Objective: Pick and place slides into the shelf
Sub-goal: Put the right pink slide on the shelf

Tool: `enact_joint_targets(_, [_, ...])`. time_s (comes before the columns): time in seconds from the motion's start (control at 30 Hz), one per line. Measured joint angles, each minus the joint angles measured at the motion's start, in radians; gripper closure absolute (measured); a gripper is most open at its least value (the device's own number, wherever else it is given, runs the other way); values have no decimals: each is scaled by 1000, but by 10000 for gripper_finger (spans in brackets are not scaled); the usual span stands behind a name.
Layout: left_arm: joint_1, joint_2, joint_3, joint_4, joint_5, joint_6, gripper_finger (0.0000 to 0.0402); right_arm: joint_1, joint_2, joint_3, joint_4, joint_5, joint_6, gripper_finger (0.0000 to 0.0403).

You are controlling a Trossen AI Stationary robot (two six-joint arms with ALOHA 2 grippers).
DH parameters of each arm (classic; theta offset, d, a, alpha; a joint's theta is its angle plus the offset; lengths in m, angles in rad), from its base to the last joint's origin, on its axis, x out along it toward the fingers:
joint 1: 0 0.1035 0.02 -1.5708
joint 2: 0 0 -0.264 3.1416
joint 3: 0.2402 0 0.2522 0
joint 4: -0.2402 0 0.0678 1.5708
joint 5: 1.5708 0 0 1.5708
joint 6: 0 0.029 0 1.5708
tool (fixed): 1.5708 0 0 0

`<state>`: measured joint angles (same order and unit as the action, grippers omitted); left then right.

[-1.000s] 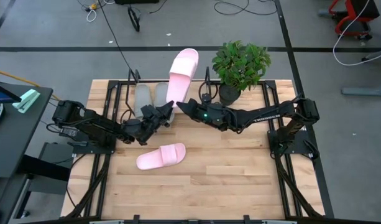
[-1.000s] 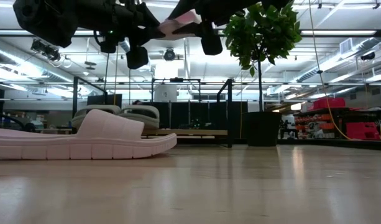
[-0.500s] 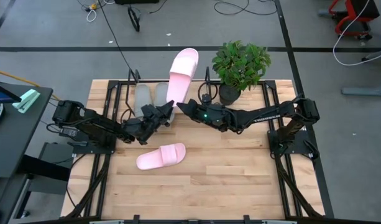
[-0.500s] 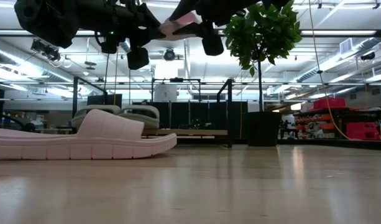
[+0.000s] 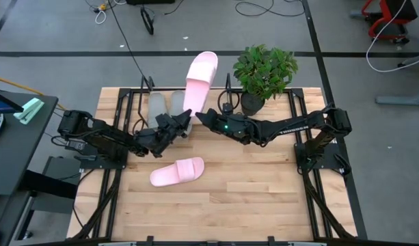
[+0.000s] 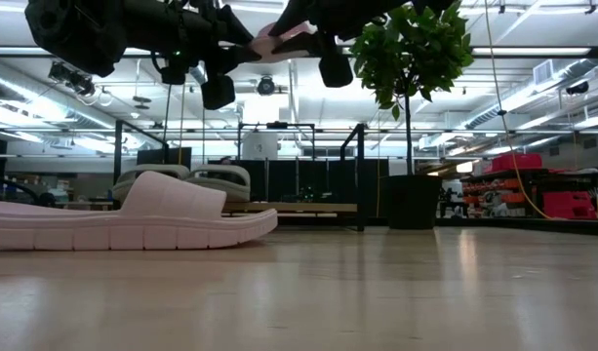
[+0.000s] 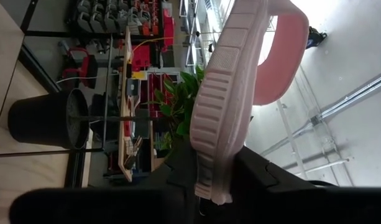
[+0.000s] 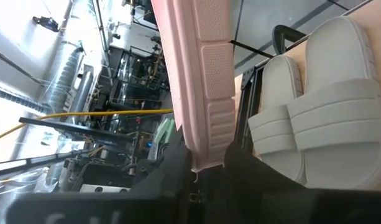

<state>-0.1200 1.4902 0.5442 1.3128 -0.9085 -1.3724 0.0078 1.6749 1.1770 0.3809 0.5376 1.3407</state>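
Pink slide held up between both claws, above the shelf

Nearest me, a second pink slide [image 5: 177,171] lies flat on the bench [image 5: 264,198]. Beyond it, my left claw [image 5: 184,125] and right claw [image 5: 199,117] both clamp the heel end of the raised pink slide [image 5: 201,82], its long axis pointing away over the shelf [image 5: 142,104], where two grey slides [image 5: 167,106] sit just left. "TROSSEN" reads on the right arm; nothing on the slides.

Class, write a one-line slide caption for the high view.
Both grippers meet at a raised pink slide above the shelf; another pink slide lies on the table.
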Motion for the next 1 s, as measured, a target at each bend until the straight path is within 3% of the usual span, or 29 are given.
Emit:
enact_joint_targets(0.2, [-6,0,0,1,9,26,293,0,0,0,-1,1,-14,356])
enact_joint_targets(0.6, [-68,1,0,34,38,99,252,-15,-4,13,-10,-22,-34,363])
enact_joint_targets(0.83, [-100,1,-15,92,26,113,237,-34,-58,13,-168,-72,-63,364])
enact_joint_targets(1.0, [-116,1,-50,200,22,136,240,-41,-104,14,-289,-166,-89,365])
